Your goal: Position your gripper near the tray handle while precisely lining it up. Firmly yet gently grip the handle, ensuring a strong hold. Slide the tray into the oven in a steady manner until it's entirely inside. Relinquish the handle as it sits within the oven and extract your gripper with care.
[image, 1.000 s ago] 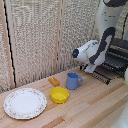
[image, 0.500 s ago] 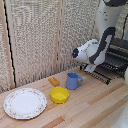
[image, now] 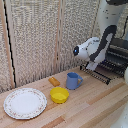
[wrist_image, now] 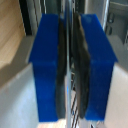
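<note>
Wooden tabletop (image: 85, 107), slatted screen (image: 35, 40) behind. I've got the arm bent down at the exterior view's right, gripper (wrist_image: 70, 70) low on the tray handle (image: 95, 75), blue fingers (wrist_image: 49, 65) pinched onto the thin bar. Tray (image: 107, 67) juts from the oven (image: 119, 50). Yellow bowl (image: 59, 94) and blue mug (image: 73, 80): contents unclear. Nothing's shifted since half a second ago.

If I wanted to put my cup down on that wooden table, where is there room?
Bare wood shows at the near edge of the table, in front of the yellow bowl and blue mug. It is crowded on the exterior view's right, where the gripper works at the tray and oven.
</note>
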Tool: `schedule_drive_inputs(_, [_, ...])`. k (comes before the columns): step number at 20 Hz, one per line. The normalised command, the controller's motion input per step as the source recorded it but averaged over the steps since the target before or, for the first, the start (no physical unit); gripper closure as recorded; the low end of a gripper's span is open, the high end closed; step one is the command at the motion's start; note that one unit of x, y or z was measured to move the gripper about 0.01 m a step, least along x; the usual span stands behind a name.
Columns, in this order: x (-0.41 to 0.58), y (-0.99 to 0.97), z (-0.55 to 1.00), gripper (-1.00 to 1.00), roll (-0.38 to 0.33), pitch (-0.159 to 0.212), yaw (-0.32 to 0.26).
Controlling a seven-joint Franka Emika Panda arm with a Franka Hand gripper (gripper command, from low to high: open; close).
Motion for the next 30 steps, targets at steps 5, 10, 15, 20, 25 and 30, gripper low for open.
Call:
schedule_drive_inputs(5, [0.0,-1.0,0.19,1.0,-0.044,0.0,-0.011])
schedule_drive_inputs(10, [-0.023,-0.83,0.22,1.0,-0.083,0.0,-0.05])
schedule_drive_inputs(15, [-0.019,-0.43,0.12,-1.0,-0.072,0.0,-0.043])
schedule_drive_inputs(20, [-0.004,-0.01,0.15,-1.0,-0.011,0.0,-0.017])
schedule_drive_inputs(25, [0.062,0.18,0.23,-1.0,0.0,-0.001,-0.03])
schedule_drive_inputs(30, [0.196,0.47,0.27,-1.0,0.048,0.014,-0.012])
